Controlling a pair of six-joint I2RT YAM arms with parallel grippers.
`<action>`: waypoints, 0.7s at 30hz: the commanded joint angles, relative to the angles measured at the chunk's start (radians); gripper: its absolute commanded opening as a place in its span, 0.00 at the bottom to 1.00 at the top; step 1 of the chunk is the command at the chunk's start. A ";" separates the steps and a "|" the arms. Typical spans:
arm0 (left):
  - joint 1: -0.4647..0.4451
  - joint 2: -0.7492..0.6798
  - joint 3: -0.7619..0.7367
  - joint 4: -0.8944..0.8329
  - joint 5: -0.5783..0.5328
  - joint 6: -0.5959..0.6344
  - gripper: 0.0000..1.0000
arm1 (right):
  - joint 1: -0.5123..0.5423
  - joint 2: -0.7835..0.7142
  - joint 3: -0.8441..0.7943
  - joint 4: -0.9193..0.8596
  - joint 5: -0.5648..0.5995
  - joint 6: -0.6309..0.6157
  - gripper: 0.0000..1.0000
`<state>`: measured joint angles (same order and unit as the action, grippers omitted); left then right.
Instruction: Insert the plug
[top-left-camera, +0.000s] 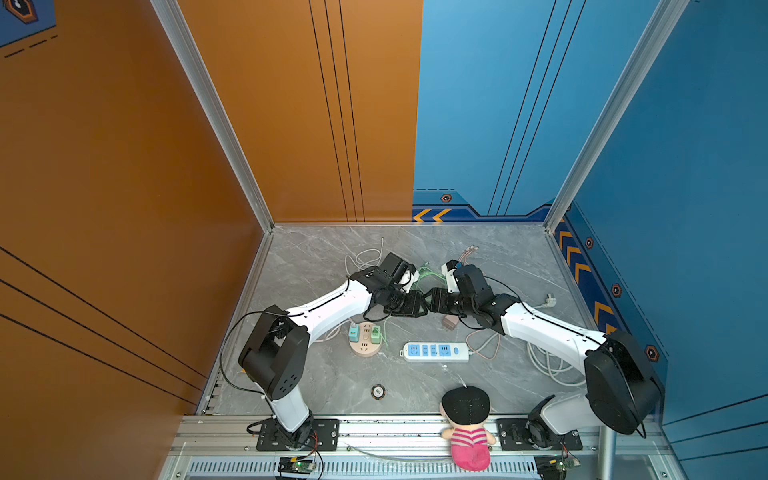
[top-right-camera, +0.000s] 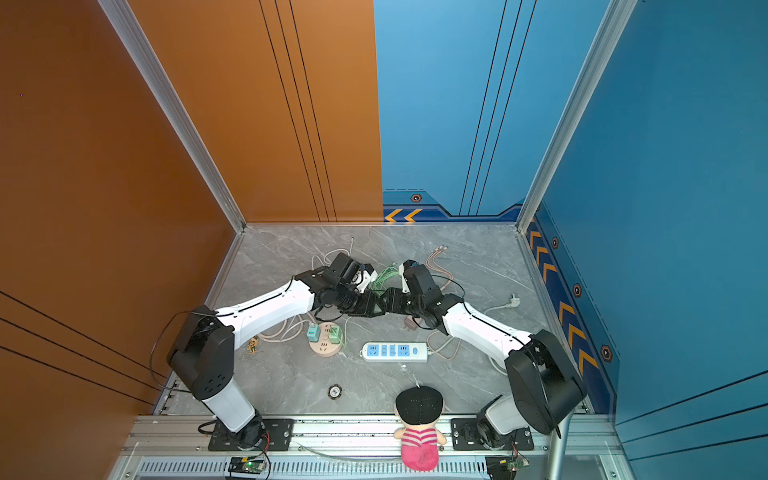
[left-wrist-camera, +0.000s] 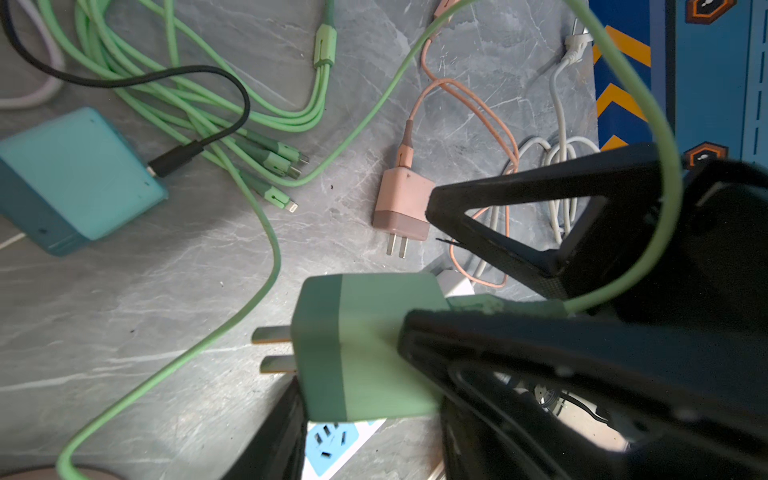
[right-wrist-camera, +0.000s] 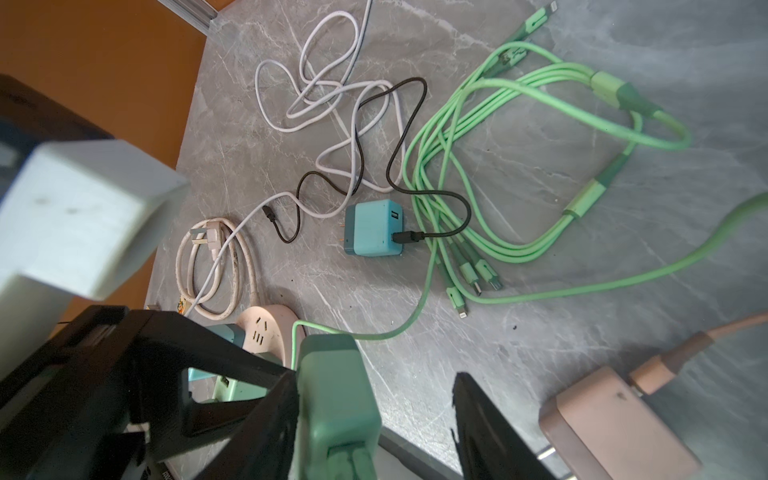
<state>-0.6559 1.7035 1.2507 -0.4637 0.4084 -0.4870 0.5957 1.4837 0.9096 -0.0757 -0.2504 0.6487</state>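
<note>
Two chargers in round socket

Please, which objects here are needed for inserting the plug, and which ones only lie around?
For the job: green plug, held by left gripper; white power strip or round socket hub, one probably the target.

Just lying about: pink charger; blue charger; small round disc; doll.

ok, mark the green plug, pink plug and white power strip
green plug (left-wrist-camera: 365, 345): left wrist view, side of body.
pink plug (left-wrist-camera: 405, 199): left wrist view, body.
white power strip (top-left-camera: 434, 351): a top view, middle of top face.
</note>
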 joint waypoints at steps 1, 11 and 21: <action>-0.011 0.009 0.034 0.053 -0.051 0.019 0.36 | 0.030 0.020 0.033 -0.021 -0.093 0.002 0.60; -0.037 0.028 0.071 0.054 -0.074 0.052 0.36 | 0.050 0.078 0.075 -0.050 -0.153 -0.009 0.58; -0.039 0.036 0.085 0.064 -0.101 0.062 0.36 | 0.058 0.108 0.095 -0.069 -0.200 -0.012 0.52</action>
<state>-0.6727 1.7317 1.2720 -0.5289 0.2996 -0.4374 0.5976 1.5818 0.9791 -0.1062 -0.3290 0.6479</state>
